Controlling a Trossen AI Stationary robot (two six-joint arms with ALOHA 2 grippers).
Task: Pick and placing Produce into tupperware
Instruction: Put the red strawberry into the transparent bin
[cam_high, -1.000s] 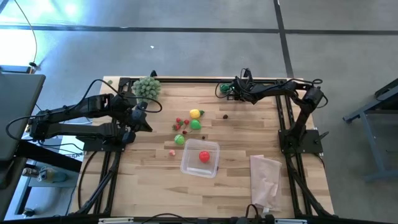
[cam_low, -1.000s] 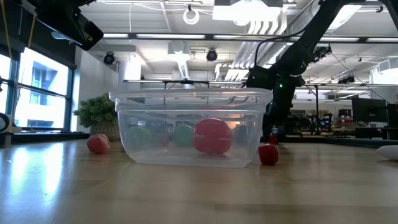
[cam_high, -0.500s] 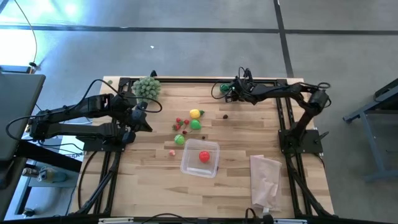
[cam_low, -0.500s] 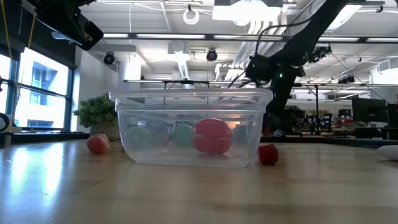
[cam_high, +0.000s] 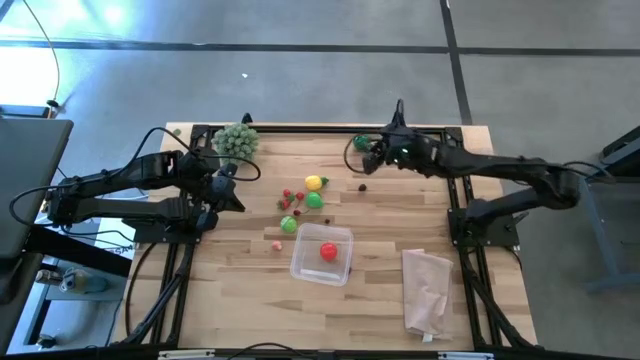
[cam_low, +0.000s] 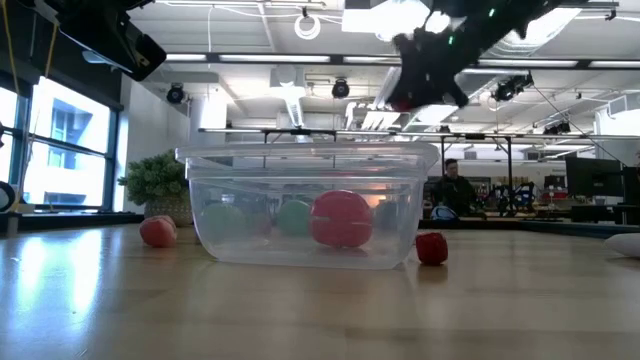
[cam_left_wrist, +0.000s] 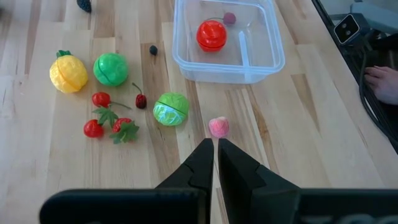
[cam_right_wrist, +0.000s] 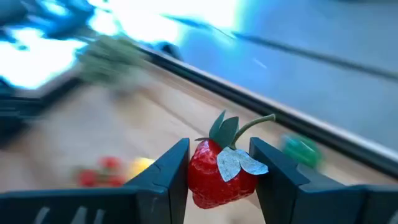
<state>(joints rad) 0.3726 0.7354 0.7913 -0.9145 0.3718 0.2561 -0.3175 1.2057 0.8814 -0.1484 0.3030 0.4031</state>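
Observation:
My right gripper (cam_high: 372, 155) hangs above the table's far edge, shut on a red toy strawberry (cam_right_wrist: 219, 169) with green leaves. The clear tupperware (cam_high: 322, 256) stands near the table's middle with a red tomato (cam_high: 328, 251) in it. Loose produce lies left of it and farther back: a yellow piece (cam_high: 314, 182), a green ball (cam_high: 315, 200), small red pieces (cam_high: 290, 198), a striped green ball (cam_high: 289, 224) and a pink ball (cam_high: 277, 245). My left gripper (cam_left_wrist: 215, 155) waits shut over the table's left side, touching nothing. My right gripper pinches the strawberry's two sides (cam_right_wrist: 194, 171) between its fingers (cam_right_wrist: 166, 175). The leafy stem end (cam_right_wrist: 231, 134) points up and shows above the fingers. The fingers slant down, coming from the table's right. The strawberry is lifted clear of the table.
A grey-green bushy ball (cam_high: 236, 140) sits at the far left corner. A green piece (cam_high: 360, 143) lies at the far edge by my right gripper, a small dark bit (cam_high: 362, 186) nearer. A pale bag (cam_high: 427, 290) lies at the near right.
My right gripper has risen quickly from the table's far edge with the strawberry between its fingers, and has tipped from pointing steeply down toward nearly level. Its arm has swung out toward the right. The green piece at the far edge has stayed.

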